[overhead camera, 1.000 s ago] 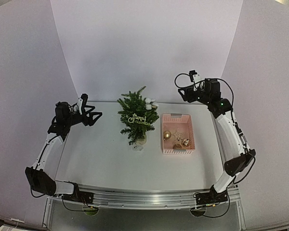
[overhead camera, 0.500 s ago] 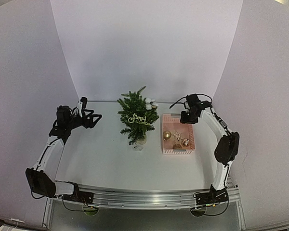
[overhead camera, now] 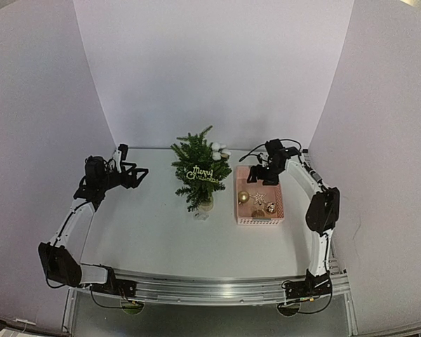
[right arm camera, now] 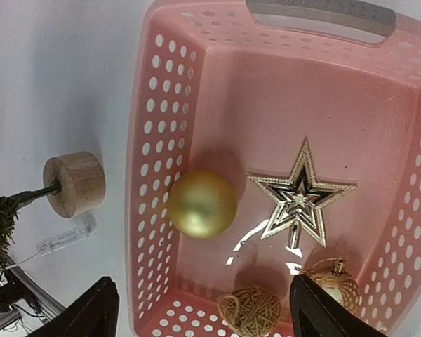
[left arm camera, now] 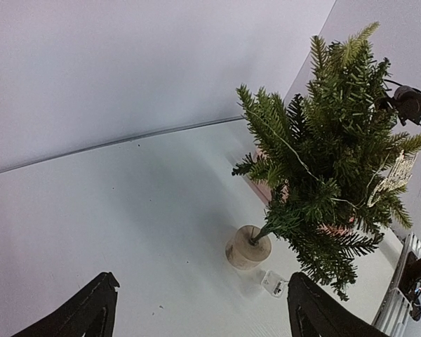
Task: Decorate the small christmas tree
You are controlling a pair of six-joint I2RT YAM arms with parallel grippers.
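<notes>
The small christmas tree [overhead camera: 200,172] stands upright mid-table. The pink basket [overhead camera: 239,203] sits just beside it at 3 o'clock with the right gripper [overhead camera: 264,175] above it, and the left gripper [overhead camera: 139,173] is at 9 o'clock; both are spread wide and empty. Expect the gold ball [right arm camera: 202,203] to roll out of your grip: it looks smooth and lies close against the basket wall. The right wrist view best separates ball, star [right arm camera: 299,200] and twine ball [right arm camera: 251,311].

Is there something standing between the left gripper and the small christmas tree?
Nothing visible does. The left gripper is open and faces the small christmas tree, with only bare table between them. A small clear box lies on the table by the tree's wooden base, below the branches.
</notes>
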